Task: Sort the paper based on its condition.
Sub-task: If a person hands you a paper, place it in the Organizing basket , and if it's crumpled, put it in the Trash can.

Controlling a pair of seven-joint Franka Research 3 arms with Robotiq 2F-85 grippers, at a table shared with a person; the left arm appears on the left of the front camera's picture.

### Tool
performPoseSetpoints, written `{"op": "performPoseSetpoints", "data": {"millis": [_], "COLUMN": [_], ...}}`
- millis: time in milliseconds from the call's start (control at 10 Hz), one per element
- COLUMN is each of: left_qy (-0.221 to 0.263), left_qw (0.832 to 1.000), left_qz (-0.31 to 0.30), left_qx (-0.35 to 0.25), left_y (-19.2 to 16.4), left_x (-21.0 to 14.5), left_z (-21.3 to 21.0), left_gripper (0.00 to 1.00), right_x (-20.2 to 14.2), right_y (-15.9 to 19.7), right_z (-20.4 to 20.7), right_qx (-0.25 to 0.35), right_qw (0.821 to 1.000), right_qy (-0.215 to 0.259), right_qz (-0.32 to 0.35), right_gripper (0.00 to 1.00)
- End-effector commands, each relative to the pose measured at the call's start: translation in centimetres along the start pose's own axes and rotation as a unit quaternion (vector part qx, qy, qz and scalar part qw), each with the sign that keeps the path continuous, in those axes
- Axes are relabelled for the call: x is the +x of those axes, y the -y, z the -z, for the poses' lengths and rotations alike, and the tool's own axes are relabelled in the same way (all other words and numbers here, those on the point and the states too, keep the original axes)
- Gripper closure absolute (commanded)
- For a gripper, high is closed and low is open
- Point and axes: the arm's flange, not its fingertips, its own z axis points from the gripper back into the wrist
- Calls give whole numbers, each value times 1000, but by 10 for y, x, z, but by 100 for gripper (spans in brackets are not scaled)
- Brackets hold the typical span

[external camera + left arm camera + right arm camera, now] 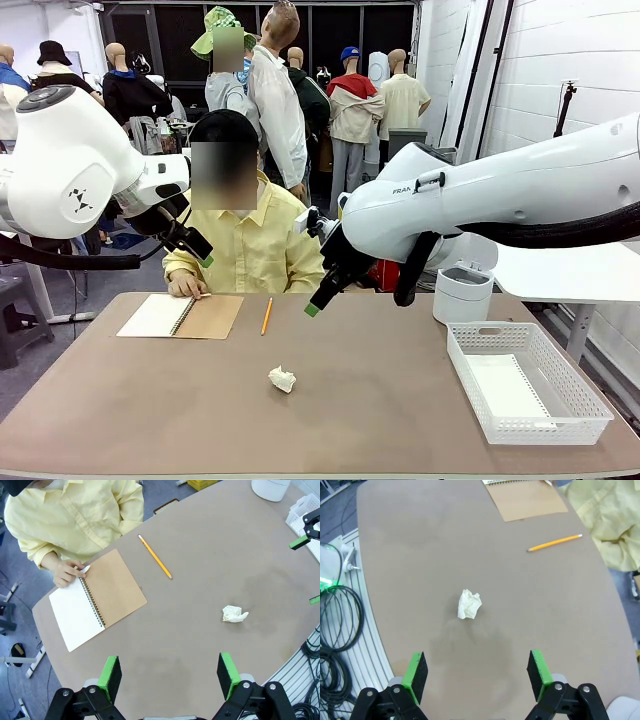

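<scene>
A crumpled ball of white paper (pixel 283 379) lies alone mid-table, also seen as the crumpled ball (pixel 234 614) in the left wrist view and the crumpled ball (pixel 469 604) in the right wrist view. A smooth white sheet (pixel 505 386) seems to lie flat in the white basket (pixel 560 375) at the right. My left gripper (pixel 200 250) hangs high over the table's far left, open (pixel 170 677) with nothing between its pads. My right gripper (pixel 318 298) hovers above the far middle, open (pixel 477 675) and empty, with the ball beyond its fingers.
A spiral notebook (pixel 180 316) lies open at the far left, with a person's hand (pixel 187 288) on its top edge. A yellow pencil (pixel 266 316) lies beside it. A white round container (pixel 463 293) stands behind the basket.
</scene>
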Motion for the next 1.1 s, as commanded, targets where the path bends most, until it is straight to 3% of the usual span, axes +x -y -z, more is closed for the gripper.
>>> {"op": "performPoseSetpoints", "data": {"millis": [0, 1000], "left_qy": [1, 1], "left_qw": [1000, 1000], "left_qz": [0, 0], "left_qx": [0, 0], "left_y": [-1, -1], "left_x": [0, 0], "left_z": [-1, -1], "left_gripper": [0, 0], "right_x": [-1, 19], "right_y": [1, -38], "right_z": [-1, 105], "right_qx": [3, 46], "right_qw": [1000, 992], "right_qy": [6, -112], "right_qz": [0, -42], "right_gripper": [0, 0]}}
